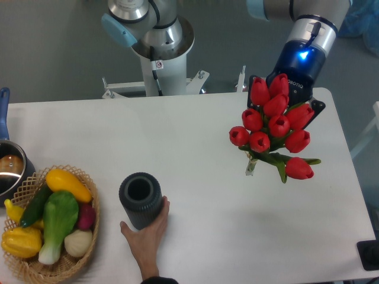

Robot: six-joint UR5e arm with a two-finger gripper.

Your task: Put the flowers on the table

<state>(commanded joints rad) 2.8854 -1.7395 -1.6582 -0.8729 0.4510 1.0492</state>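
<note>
The flowers (273,125) are a bunch of red tulips with green leaves, held in the air over the right part of the white table (195,154). One tulip (299,168) droops lower right. My gripper (260,157) reaches down from the upper right behind the bunch. Its black body shows around the blooms, and the fingers are mostly hidden by them. One pale fingertip (250,168) shows just below the bunch. The gripper appears shut on the flowers' stems.
A person's hand (148,236) holds a black cylindrical vase (141,200) upright at front centre-left. A wicker basket (26,269) of toy vegetables sits at front left, with a pot (9,168) behind it. A second robot base (159,44) stands at the back.
</note>
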